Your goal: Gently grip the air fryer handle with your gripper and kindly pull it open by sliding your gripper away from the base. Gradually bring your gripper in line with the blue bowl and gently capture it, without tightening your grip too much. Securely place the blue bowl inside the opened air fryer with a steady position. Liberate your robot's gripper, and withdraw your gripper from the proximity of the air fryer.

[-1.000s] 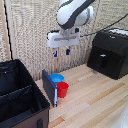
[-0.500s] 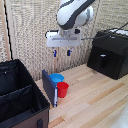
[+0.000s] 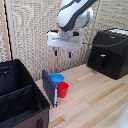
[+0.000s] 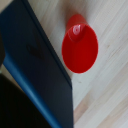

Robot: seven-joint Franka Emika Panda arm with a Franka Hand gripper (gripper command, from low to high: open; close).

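In the exterior view the black air fryer stands on the wooden table at the right, its drawer shut and the air fryer handle jutting from the front. The light blue bowl sits near the middle, partly behind a red cup. My gripper hangs high above the bowl and cup, well left of the fryer, open with nothing between its blue-tipped fingers. The wrist view shows the red cup from above; the bowl and my fingers are out of that view.
A dark blue flat panel leans upright right beside the cup and bowl, also seen as the blue panel in the wrist view. A black fabric bin fills the exterior view's left. A woven screen stands behind the table.
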